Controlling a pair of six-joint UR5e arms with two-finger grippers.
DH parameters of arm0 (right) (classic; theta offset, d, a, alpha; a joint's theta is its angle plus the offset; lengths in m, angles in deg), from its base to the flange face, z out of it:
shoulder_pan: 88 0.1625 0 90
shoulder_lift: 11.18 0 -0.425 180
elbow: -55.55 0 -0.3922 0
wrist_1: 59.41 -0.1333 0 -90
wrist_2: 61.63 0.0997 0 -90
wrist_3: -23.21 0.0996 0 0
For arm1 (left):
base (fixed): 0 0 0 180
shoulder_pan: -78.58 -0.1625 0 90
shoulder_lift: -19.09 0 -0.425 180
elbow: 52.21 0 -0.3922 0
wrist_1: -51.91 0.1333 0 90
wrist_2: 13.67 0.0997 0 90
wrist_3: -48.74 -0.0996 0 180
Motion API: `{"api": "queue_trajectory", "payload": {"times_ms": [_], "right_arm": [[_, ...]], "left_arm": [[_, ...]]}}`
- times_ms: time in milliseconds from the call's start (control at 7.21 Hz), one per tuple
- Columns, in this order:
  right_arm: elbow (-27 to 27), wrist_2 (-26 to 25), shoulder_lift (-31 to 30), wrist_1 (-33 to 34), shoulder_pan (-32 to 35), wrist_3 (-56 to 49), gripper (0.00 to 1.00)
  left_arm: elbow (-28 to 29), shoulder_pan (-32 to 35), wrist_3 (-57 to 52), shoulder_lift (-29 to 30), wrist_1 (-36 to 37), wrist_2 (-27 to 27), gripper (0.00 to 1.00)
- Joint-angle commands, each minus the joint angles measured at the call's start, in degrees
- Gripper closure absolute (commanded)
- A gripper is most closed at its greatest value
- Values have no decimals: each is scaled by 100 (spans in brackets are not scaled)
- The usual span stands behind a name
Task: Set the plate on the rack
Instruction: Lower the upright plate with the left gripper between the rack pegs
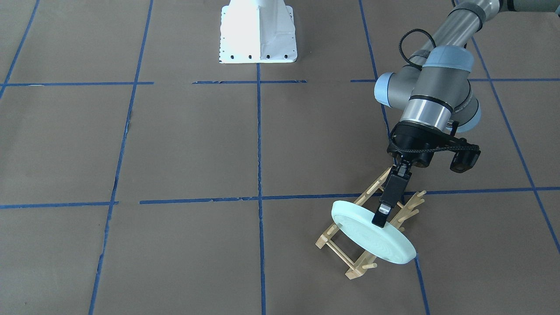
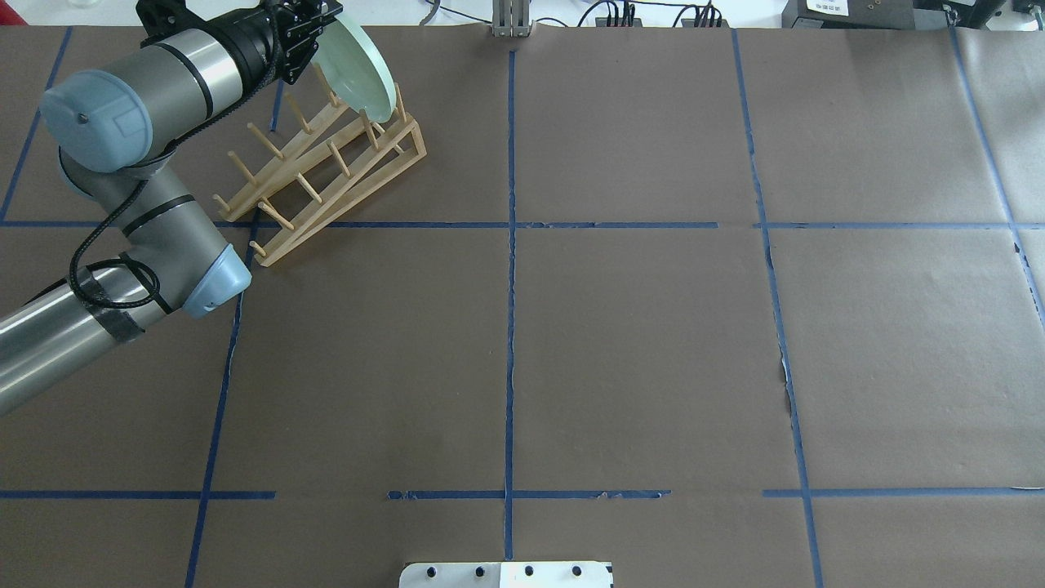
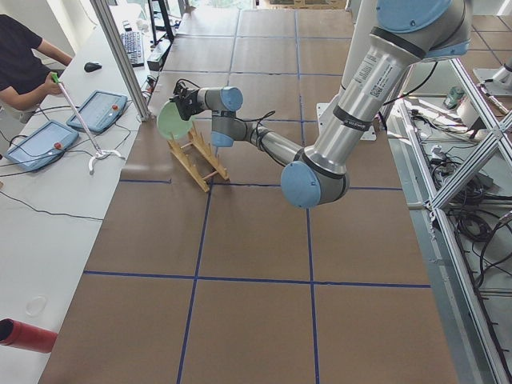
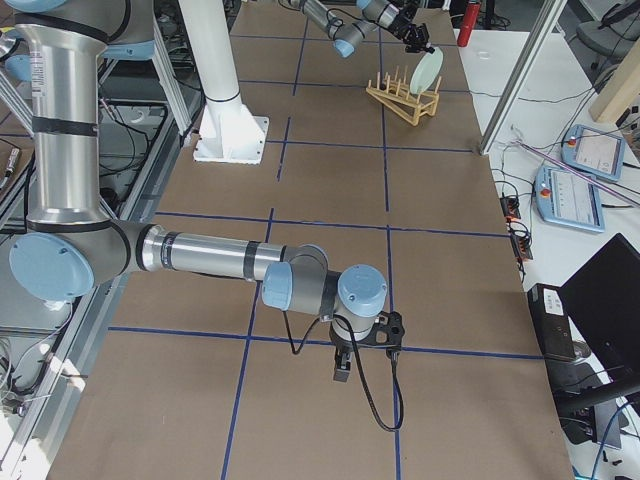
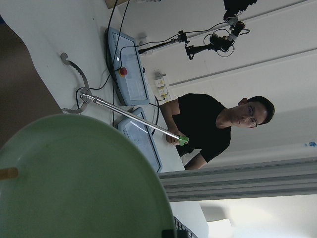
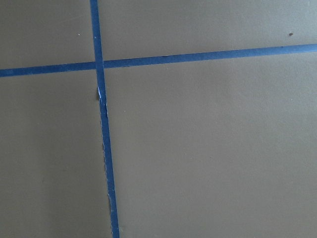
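Note:
The pale mint-green plate (image 1: 376,243) stands tilted on edge over the end of the light wooden rack (image 1: 326,239) that is farthest from the robot, its lower rim down among the pegs. My left gripper (image 1: 381,216) is shut on the plate's upper rim. In the overhead view the plate (image 2: 359,73), rack (image 2: 326,175) and left gripper (image 2: 304,45) sit at the far left. The lower left of the left wrist view is filled by the plate (image 5: 74,183), with one peg tip at its left. My right gripper (image 4: 341,366) hangs low over bare table; I cannot tell if it is open or shut.
The white robot base (image 1: 258,30) stands at the table's middle edge. Blue tape lines (image 6: 101,119) cross the brown table. An operator (image 3: 24,64) with tablets sits beyond the rack's end. A red cylinder (image 3: 28,334) lies off the table.

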Motion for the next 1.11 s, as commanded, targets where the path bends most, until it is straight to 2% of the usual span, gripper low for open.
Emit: {"api": "queue_trajectory", "payload": {"times_ms": [0,277,416,555,971], "right_arm": [[0,0,0,0,0,2,0],[0,0,0,0,0,2,0],[0,0,0,0,0,-7,0],[0,0,0,0,0,-7,0],[0,0,0,0,0,2,0]], "left_arm": [[83,-9,0,14,6,0,100],[136,-10,9,23,-2,0,100],[136,-10,9,23,-2,-9,68],[136,-18,-43,23,6,-9,1],[136,-27,-53,23,6,-9,0]]}}
